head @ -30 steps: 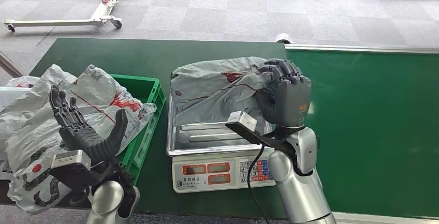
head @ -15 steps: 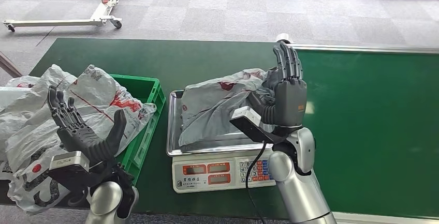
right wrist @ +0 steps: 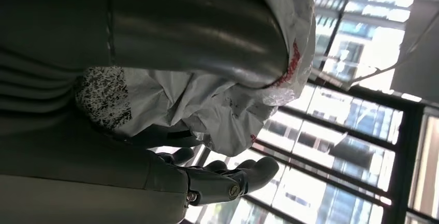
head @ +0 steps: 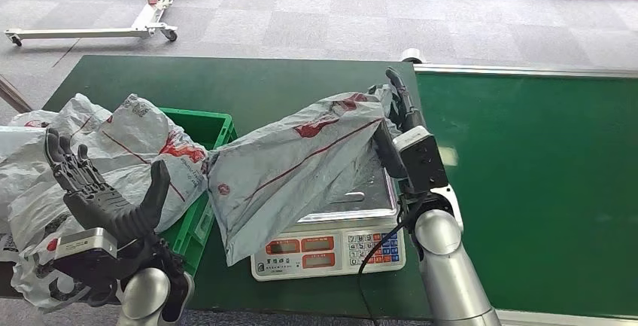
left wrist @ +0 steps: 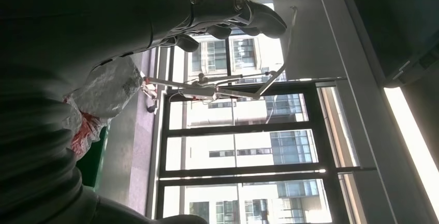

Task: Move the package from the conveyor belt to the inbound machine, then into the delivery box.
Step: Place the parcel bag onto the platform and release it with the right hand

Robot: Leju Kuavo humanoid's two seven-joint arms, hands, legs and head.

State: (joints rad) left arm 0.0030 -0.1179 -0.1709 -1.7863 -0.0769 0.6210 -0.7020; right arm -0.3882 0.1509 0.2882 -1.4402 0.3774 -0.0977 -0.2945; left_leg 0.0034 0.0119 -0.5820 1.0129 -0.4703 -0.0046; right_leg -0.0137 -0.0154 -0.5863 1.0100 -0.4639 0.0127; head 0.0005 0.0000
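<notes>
Right hand (head: 399,119): raised above the far right corner of the scale, fingers clasped on the upper end of the package; in the right wrist view (right wrist: 207,182) the grey plastic bunches between thumb and dark fingers.
Package (head: 290,164): grey mailer bag with red print, lifted at the end by the fingers and slanting down away from them toward the crate; its lower end hangs past the scale's left edge, near the front corner, and its middle hangs over the pan.
Scale (head: 327,251): below the right fingers, steel pan partly showing under the bag, red displays and a keypad on the front.
Left hand (head: 101,198): held up at the near left edge of the table, palm up, fingers spread and grasping nothing; thumb apart from the others. Left wrist view (left wrist: 228,12) shows the same loose fingers.
Crate (head: 214,134): green, between the left fingers and the scale.
Bags (head: 113,153): a heap of grey mailers just beyond the left fingers, filling the crate and spilling over its near side.
Belt (head: 542,183): green, to the outer side of the right fingers.
</notes>
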